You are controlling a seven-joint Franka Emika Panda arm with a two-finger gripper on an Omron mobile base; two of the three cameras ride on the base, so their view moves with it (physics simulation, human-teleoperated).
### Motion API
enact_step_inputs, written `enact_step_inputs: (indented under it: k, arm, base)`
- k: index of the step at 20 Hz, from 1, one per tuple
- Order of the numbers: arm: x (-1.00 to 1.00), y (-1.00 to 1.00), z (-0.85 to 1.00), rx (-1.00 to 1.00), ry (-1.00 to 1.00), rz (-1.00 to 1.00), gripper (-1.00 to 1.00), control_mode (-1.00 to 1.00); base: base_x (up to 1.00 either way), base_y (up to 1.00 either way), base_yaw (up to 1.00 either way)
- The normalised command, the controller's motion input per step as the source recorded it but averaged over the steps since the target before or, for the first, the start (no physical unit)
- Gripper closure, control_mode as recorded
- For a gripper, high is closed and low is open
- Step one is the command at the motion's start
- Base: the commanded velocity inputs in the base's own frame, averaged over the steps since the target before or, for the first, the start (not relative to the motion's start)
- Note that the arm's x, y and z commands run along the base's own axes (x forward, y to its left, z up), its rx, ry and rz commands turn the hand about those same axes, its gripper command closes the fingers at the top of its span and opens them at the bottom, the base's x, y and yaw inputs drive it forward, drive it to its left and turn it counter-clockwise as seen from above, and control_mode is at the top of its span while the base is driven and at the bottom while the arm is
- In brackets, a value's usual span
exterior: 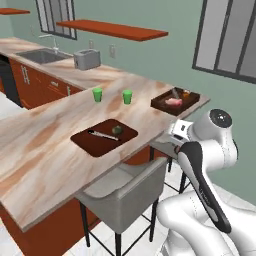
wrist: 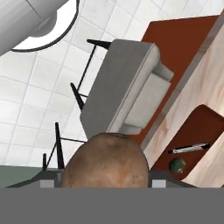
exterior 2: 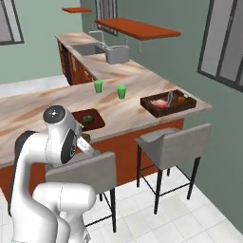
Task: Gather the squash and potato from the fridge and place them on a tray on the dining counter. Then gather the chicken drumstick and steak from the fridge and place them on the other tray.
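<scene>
Simulated kitchen, green walls, white tiled floor, red-brown shelves up high. Dining counter [exterior: 45,145] with glossy beige-tan marbled stone top over red-brown base, L-shaped into wall counter with steel sink [exterior: 40,56] and grey boxy toaster [exterior: 87,59]. Two small translucent green cups [exterior: 97,94] [exterior: 127,96] standing apart mid-counter. Two shallow dark reddish-brown rectangular trays, only the far one with raised rims: near tray [exterior: 82,140] holding small round dark green squash [exterior: 117,130] and slim knife [exterior: 102,135] just beside it; far tray [exterior: 159,103] at counter end holding flat pink steak [exterior: 174,102], something orange-brown next to it, too small to tell. Grey upholstered stools [exterior: 122,192] [exterior 2: 173,140] on thin black legs tucked against counter edge.

White arm with dark joints folded tight, elbow up, wrist turned down between stool and counter edge, above tabletop level. Gripper [wrist: 105,183] clamped on potato [wrist: 105,162]: roundish, mottled tan-brown rough skin, bulging between the two dark tips in hand view. Potato off the counter, over the floor beside the stool [wrist: 127,89]; near tray [wrist: 205,131] with squash [wrist: 177,165] and knife [wrist: 190,148] visible beyond it in hand view.
</scene>
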Motion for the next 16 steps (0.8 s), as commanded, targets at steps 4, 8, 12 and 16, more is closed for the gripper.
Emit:
enact_step_inputs:
  k: [4, 8, 12, 16]
  arm:
    - [0.0, 0.0, 0.0, 0.0, 0.0, 0.0, 1.0, 1.0]
    - [0.0, 0.0, 0.0, 0.0, 0.0, 0.0, 1.0, 1.0]
    - [0.0, 0.0, 0.0, 0.0, 0.0, 0.0, 1.0, 1.0]
    - [0.0, 0.0, 0.0, 0.0, 0.0, 0.0, 1.0, 1.0]
  base:
    - [0.1, -0.55, 0.38]
    - [0.11, -0.54, 0.38]
    - [0.08, -0.58, 0.37]
    - [0.12, -0.44, 0.34]
